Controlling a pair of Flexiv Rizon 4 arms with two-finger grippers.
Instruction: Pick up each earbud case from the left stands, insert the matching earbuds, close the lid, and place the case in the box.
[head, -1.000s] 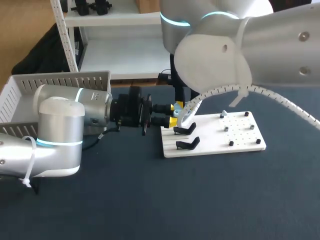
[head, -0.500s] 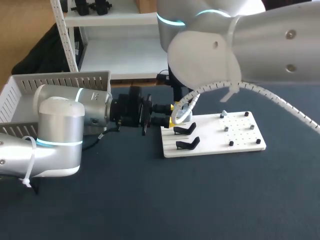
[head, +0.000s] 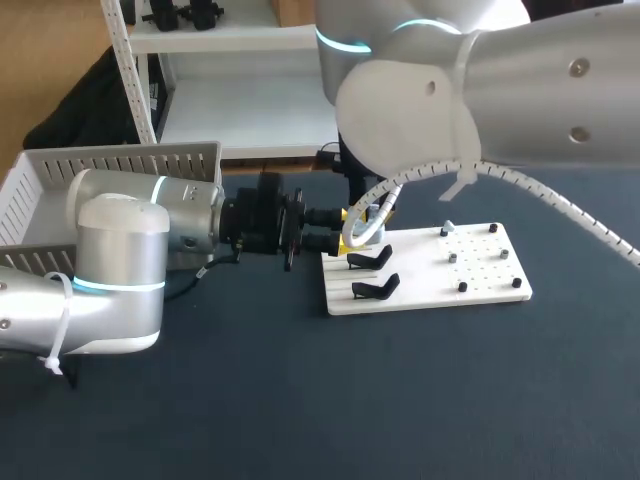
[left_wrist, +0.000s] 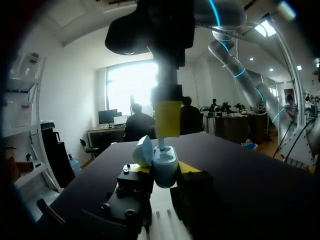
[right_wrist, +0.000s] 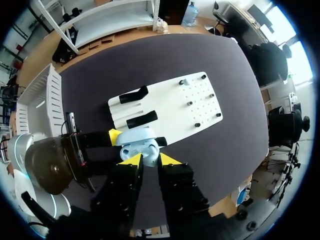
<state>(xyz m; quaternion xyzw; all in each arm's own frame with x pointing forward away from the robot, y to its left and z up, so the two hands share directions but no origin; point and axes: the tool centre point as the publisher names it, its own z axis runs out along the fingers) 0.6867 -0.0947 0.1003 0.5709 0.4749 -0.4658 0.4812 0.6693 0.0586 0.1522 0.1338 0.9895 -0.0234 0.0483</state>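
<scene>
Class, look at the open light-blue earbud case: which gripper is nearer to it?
Left. The left gripper clamps the earbud case between its fingers, touching it on both sides. The right gripper hangs directly above it.

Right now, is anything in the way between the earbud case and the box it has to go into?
Yes. The right gripper hangs directly over the open earbud case, which the left gripper holds. Toward the box, I see nothing but the left arm itself.
</scene>
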